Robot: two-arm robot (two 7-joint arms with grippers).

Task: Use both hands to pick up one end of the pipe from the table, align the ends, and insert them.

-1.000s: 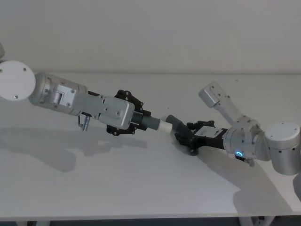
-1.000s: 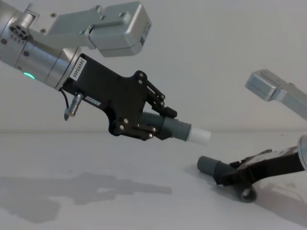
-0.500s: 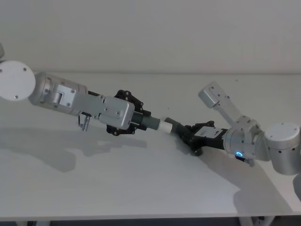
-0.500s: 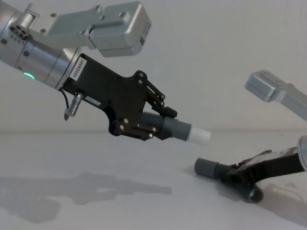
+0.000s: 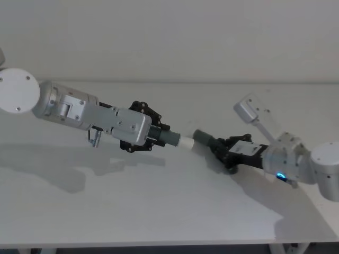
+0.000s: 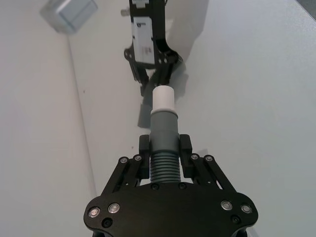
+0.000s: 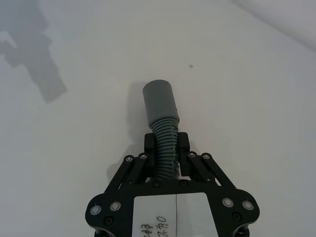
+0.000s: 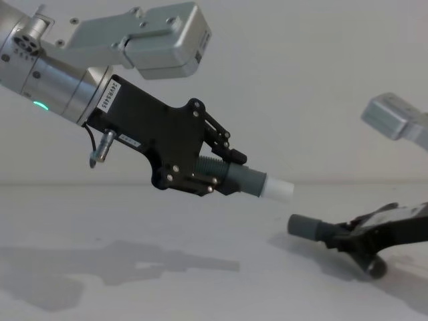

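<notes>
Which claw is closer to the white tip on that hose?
Left. The left gripper clamps the piece bearing the white tip; the right gripper holds the other piece, facing it.

Silver left arm (image 8: 60, 83) shows a green light (image 8: 41, 105). Left end effector (image 8: 224, 168) and right end effector (image 5: 222, 149) are black, screw-studded.

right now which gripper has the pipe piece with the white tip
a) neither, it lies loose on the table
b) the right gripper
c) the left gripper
c: the left gripper is shut on the ribbed part of the white-tipped pipe piece, while the right gripper is shut on the all-grey piece.
</notes>
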